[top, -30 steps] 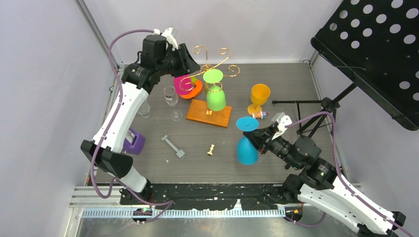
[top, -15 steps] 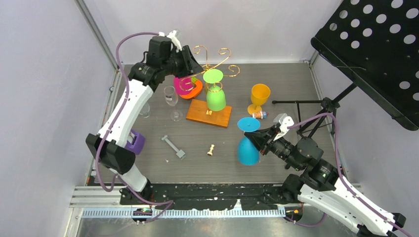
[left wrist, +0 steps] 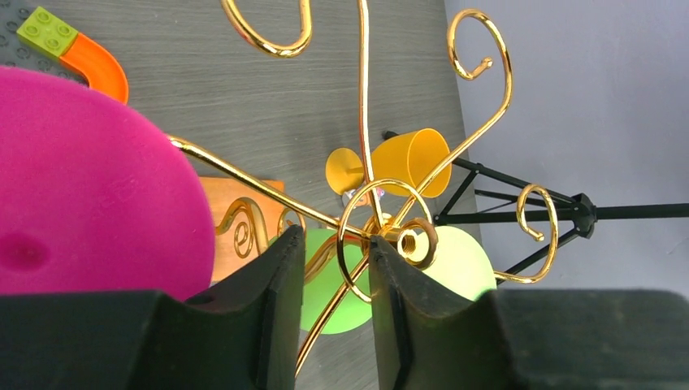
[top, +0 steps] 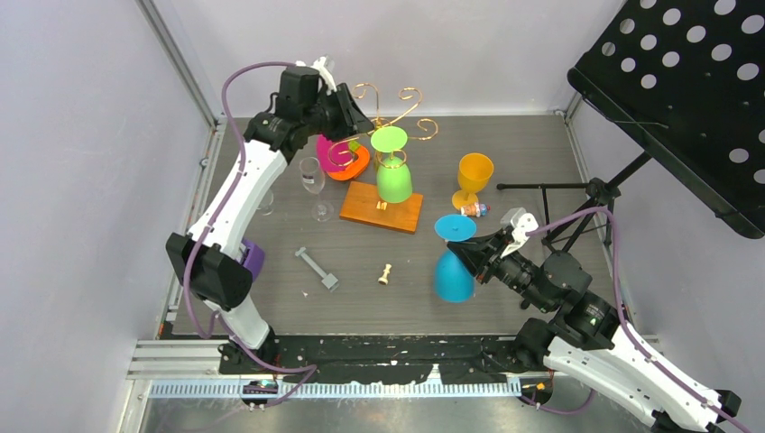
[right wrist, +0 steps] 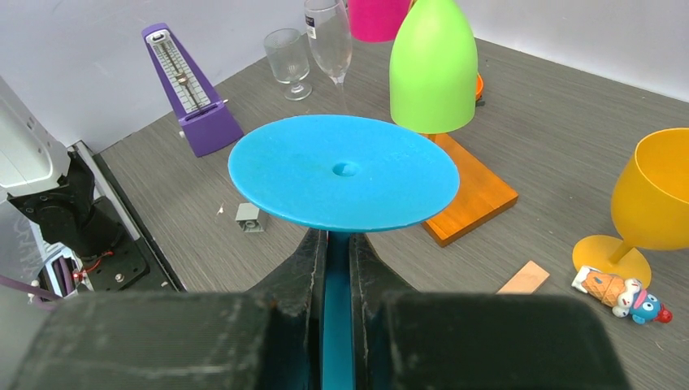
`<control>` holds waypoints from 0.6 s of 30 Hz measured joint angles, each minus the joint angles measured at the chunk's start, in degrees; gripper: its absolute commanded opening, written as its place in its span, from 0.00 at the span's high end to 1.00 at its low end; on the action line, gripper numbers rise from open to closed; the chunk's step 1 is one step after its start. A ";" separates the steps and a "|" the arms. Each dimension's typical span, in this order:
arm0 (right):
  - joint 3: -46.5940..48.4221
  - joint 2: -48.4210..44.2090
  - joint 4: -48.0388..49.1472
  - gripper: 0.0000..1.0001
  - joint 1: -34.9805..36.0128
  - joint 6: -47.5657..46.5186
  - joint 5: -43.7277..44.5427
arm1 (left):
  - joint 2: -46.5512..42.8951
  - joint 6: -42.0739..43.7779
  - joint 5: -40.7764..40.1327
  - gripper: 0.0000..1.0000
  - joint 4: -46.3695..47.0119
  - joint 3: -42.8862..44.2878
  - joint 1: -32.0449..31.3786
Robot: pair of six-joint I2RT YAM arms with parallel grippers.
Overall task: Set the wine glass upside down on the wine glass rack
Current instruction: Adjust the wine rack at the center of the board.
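Observation:
The wine glass rack [top: 390,115], gold wire with curled arms [left wrist: 479,97], stands on its wooden base [top: 381,207]. A green glass [top: 394,180] hangs upside down from it. A pink glass [top: 332,153] hangs upside down on a left arm, its foot [left wrist: 81,195] beside my left gripper [left wrist: 335,244]. That gripper [top: 354,119] is open at the rack's top, with gold wire showing through the gap and nothing gripped. My right gripper [right wrist: 339,240] is shut on the stem of an upside-down blue wine glass [top: 451,275], foot [right wrist: 343,171] upward, right of the base.
An orange goblet [top: 474,173] stands upright right of the rack, a small toy [top: 475,210] by its foot. Two clear glasses [top: 311,176] stand left of the base. A purple metronome [top: 245,260], a grey piece [top: 317,269], a chess piece [top: 385,273] and a black music stand [top: 686,90] are around.
The left arm has shifted a little right and back at the rack's top, its jaws narrowing slightly. The pink glass stays on the rack. The right gripper and blue glass barely moved.

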 measured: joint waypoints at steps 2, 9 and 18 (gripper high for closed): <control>0.00 -0.02 -0.04 0.94 0.00 0.00 0.02 | 0.09 -0.39 0.17 0.78 0.50 0.00 0.00; 0.00 -0.39 -0.07 0.94 0.00 0.02 0.15 | 0.66 -2.32 1.42 1.00 1.92 -0.17 0.20; 0.00 -0.39 -0.09 0.94 0.00 0.00 0.15 | -0.22 -6.10 3.10 1.00 7.45 -3.67 0.48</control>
